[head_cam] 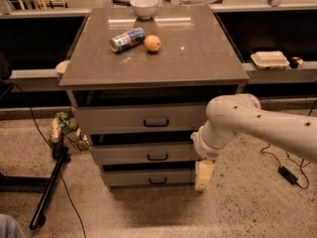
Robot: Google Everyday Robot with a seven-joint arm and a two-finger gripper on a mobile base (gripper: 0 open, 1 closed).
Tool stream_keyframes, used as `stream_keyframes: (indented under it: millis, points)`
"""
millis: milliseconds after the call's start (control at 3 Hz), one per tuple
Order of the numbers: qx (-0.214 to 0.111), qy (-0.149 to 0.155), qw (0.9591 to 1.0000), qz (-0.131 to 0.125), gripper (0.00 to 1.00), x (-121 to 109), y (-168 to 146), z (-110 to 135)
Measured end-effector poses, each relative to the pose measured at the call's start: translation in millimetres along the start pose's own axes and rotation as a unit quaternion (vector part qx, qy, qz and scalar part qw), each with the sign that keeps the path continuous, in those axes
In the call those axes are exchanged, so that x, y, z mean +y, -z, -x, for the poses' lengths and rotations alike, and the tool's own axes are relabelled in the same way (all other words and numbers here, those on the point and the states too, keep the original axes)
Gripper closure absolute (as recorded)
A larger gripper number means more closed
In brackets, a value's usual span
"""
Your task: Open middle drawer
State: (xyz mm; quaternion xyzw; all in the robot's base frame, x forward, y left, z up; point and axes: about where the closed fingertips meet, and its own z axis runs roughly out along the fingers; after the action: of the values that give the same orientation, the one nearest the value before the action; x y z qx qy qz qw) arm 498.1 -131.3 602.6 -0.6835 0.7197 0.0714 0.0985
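A grey cabinet with a brown top [198, 58] holds three stacked grey drawers. The middle drawer [129, 153] has a small dark bar handle [157, 157] at its centre and looks shut. The top drawer [114, 119] is above it and the bottom drawer [133, 177] below. My white arm reaches in from the right. My gripper [203, 175] hangs pointing down at the right end of the middle and bottom drawers, to the right of the handle.
On the cabinet top are a white bowl [144, 6], a lying can [128, 39] and an orange [152, 43]. A black pole [49, 187] and a bag [67, 128] are on the floor at the left. A white container [270, 59] sits on the right ledge. Cables [287, 172] lie at the right.
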Motion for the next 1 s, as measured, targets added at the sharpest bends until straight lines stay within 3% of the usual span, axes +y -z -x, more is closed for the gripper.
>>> stream_keyframes:
  millis: [667, 1000]
  points:
    - [-0.046, 0.019, 0.9987, -0.011, 0.0, -50, -84, -27]
    - [-0.045, 0.019, 0.9987, -0.011, 0.0, -50, -84, -27]
